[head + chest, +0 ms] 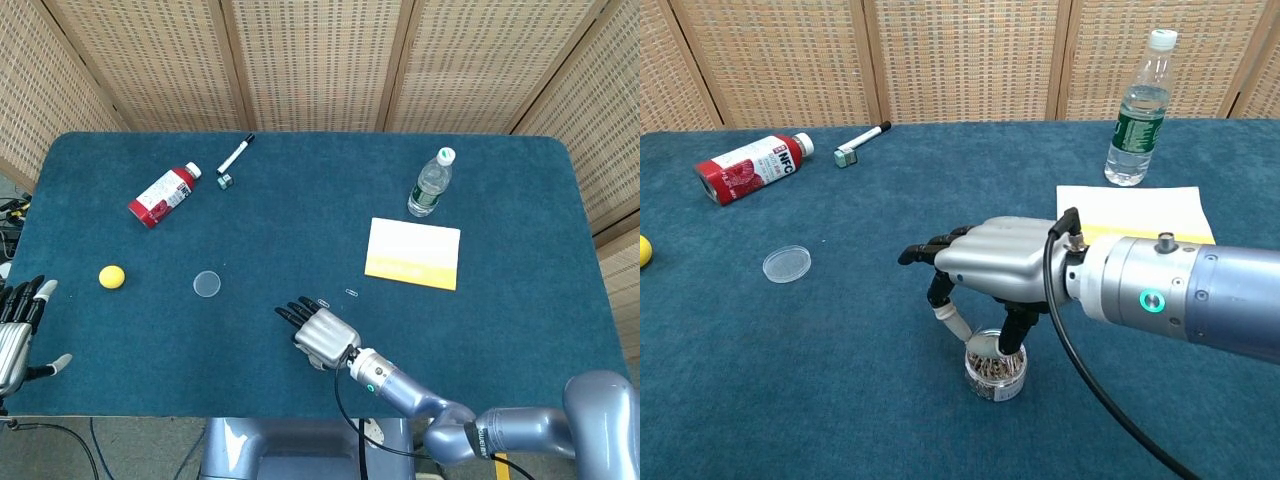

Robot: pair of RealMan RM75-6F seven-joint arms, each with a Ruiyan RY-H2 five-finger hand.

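Right hand sits directly over the jar of paper clips near the table's front edge, thumb and a finger dipped into its open mouth; cannot tell whether anything is pinched. Left hand rests fingers apart at the front left corner, holding nothing. Blue cloth table, wicker screens behind. One lid, one ball, two bottles, one marker, one notepad, three loose clips.
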